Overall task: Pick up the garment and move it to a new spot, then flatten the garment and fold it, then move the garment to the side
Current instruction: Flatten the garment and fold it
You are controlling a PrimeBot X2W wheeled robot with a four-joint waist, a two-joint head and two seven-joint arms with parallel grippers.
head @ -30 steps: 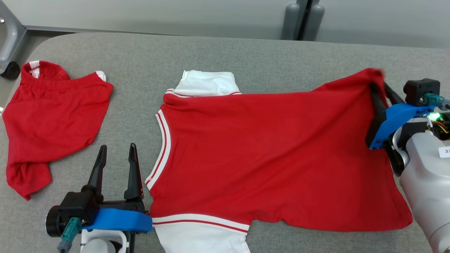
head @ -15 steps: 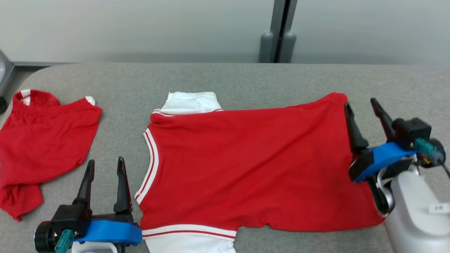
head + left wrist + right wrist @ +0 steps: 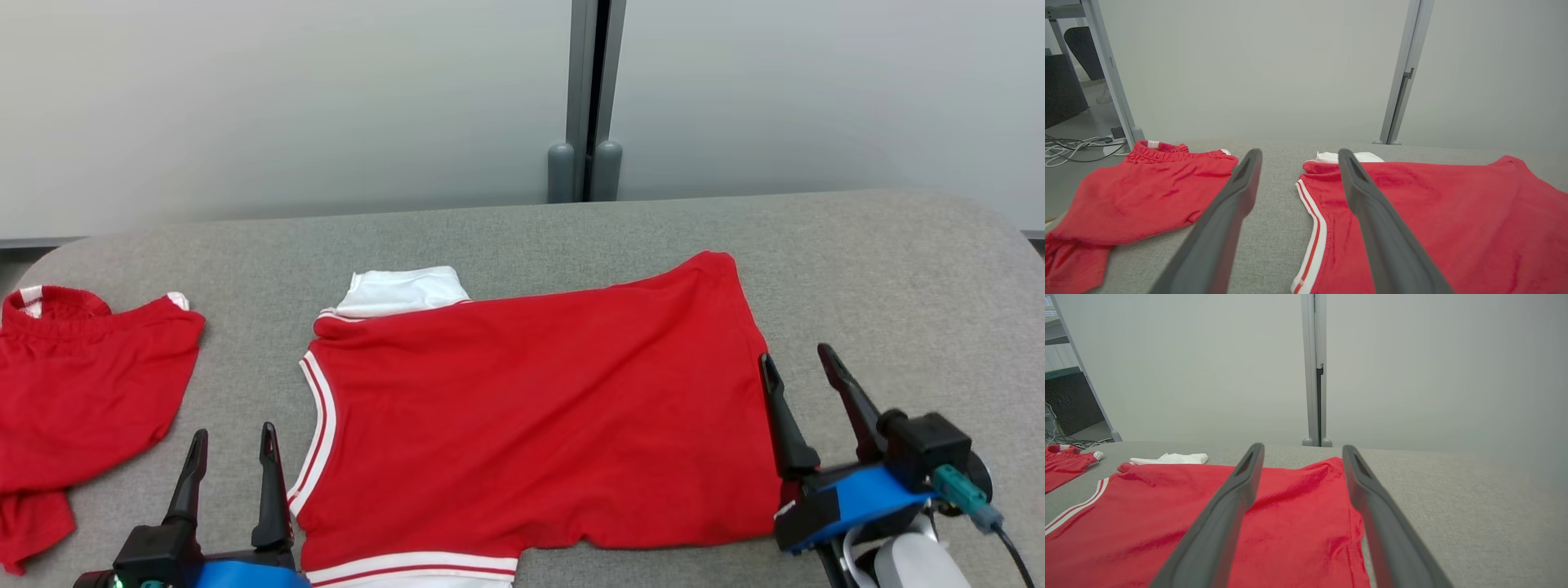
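Observation:
The garment [image 3: 531, 416] is a red jersey with white sleeves and white-and-red striped trim, lying flat in the middle of the grey table; it also fills the right half of the left wrist view [image 3: 1445, 220] and the lower left of the right wrist view [image 3: 1208, 526]. My right gripper [image 3: 796, 367] stands open at the jersey's right edge, nothing between its fingers. My left gripper [image 3: 233, 437] stands open just left of the jersey's striped trim, also holding nothing. The jersey's near white sleeve runs off the bottom of the head view.
Red shorts [image 3: 77, 392] with a white-trimmed waistband lie crumpled at the table's left end [image 3: 1147, 196]. A grey post [image 3: 586, 106] stands against the pale wall behind the table. Bare grey tabletop [image 3: 898, 286] stretches to the right of the jersey.
My right gripper opened and let go of the jersey's far right corner, which now lies flat. The head camera tilted up, so the whole scene sits lower in view.

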